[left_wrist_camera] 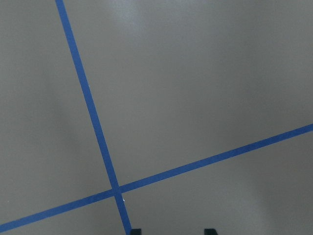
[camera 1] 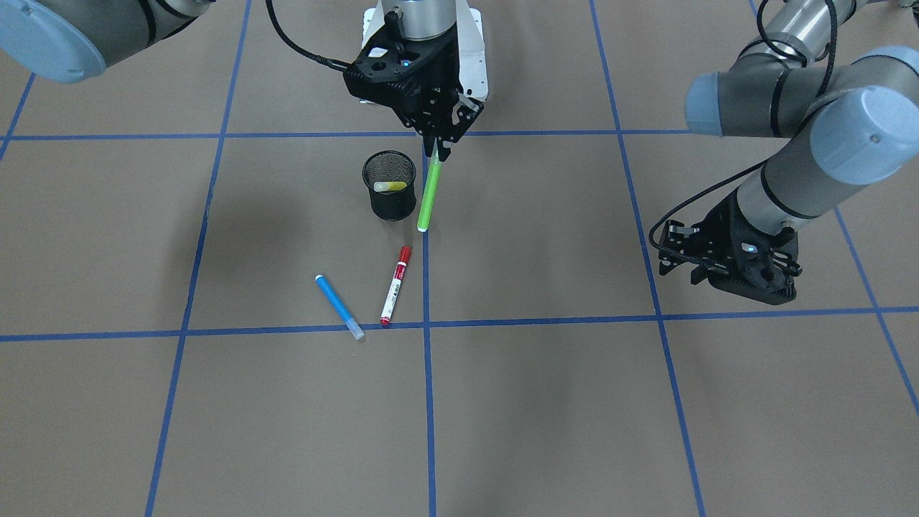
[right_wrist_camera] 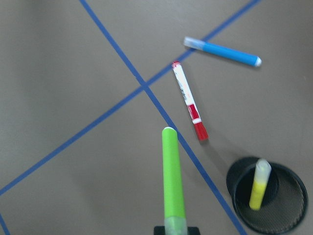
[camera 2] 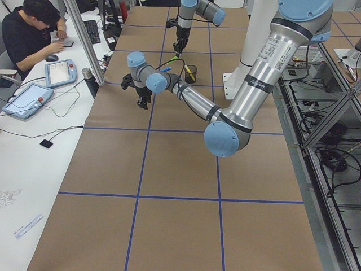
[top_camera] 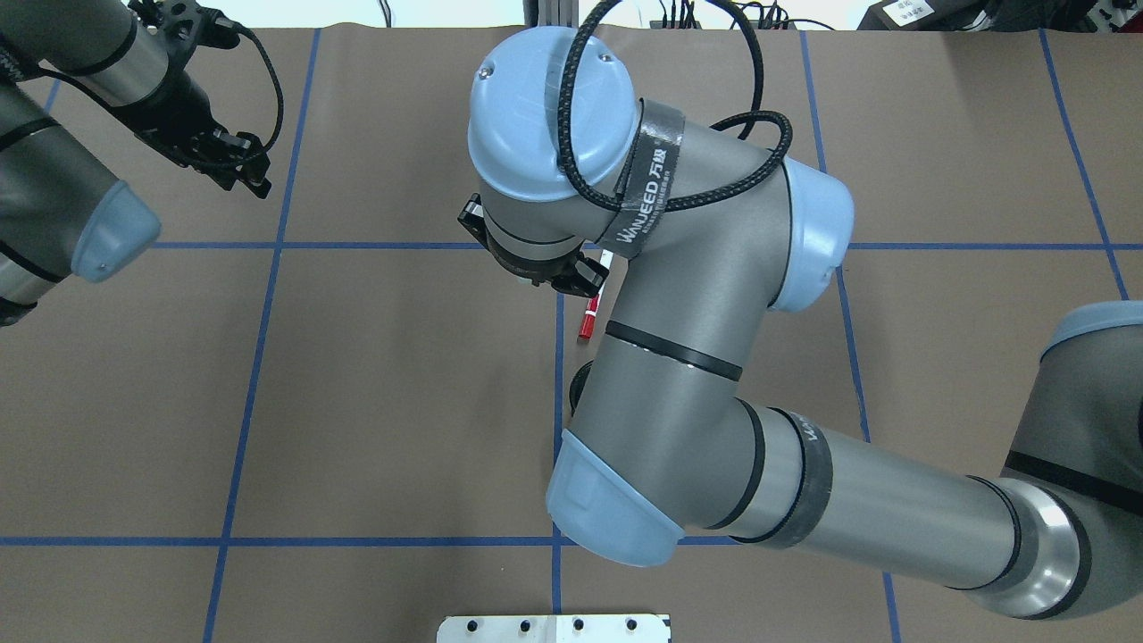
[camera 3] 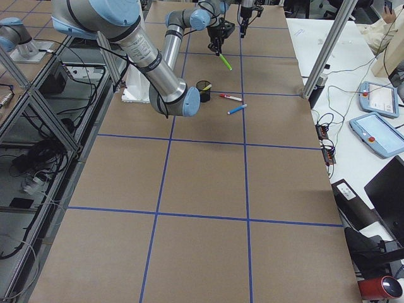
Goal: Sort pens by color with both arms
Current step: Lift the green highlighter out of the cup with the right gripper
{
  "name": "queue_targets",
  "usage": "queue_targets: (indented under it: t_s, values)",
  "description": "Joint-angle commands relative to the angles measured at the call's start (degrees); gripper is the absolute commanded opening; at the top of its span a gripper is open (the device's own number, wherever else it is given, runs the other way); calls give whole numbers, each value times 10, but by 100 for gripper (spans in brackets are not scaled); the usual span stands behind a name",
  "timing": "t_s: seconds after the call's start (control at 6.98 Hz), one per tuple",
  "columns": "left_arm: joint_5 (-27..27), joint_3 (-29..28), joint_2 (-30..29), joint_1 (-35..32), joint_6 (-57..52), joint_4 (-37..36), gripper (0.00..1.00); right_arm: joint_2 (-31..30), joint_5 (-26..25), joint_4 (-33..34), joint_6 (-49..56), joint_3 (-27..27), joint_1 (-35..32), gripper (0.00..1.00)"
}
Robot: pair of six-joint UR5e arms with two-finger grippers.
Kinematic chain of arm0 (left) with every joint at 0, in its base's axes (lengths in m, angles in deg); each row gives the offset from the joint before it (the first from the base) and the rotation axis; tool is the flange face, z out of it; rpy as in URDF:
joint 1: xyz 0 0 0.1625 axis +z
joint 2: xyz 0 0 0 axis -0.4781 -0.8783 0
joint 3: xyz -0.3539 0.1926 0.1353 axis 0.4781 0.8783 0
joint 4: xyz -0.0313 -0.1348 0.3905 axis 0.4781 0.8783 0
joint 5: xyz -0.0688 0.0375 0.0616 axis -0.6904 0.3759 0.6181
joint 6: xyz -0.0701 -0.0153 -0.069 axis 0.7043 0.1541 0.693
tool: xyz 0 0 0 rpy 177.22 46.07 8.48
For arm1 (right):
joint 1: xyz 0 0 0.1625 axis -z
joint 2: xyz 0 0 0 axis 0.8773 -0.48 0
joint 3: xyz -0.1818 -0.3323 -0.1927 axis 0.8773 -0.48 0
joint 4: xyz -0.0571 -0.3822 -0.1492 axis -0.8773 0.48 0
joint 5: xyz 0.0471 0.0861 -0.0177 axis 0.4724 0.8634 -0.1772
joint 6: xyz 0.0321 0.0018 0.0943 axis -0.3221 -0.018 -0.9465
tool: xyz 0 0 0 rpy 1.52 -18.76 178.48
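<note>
— Silver-grey tubes all the way on the right arm (top_camera: pixel 679 357) and left arm (camera 1: pixel 790 179), with pale blue caps (top_camera: pixel 518 116) on every joint.
— A black braided cable (top_camera: pixel 571 54) loops along, and a black strap (top_camera: pixel 656 179) reads WANJEED.

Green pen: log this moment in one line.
right gripper: shut on green pen, beside cup | left gripper: open, empty | yellow pen: in cup | red pen, blue pen: on table
</note>
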Motion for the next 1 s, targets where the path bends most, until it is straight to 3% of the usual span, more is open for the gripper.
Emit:
queue_targets:
  t_s: [0.0, 0.29, 0.72, 0.86]
  values:
    - [-3, 35, 33, -2, 0, -1, 53, 12, -35, -84, 102, -85, 0, 0]
    - [-4, 59, 59, -2, 0, 0, 53, 13, -46, -124, 182, -150, -5, 0]
    - [-3, 56, 63, -2, 0, 0, 53, 47, -69, -125, 269, -251, -3, 0]
    - [-3, 54, 62, -1, 0, 1, 53, 44, -70, -125, 286, -259, 0, 0]
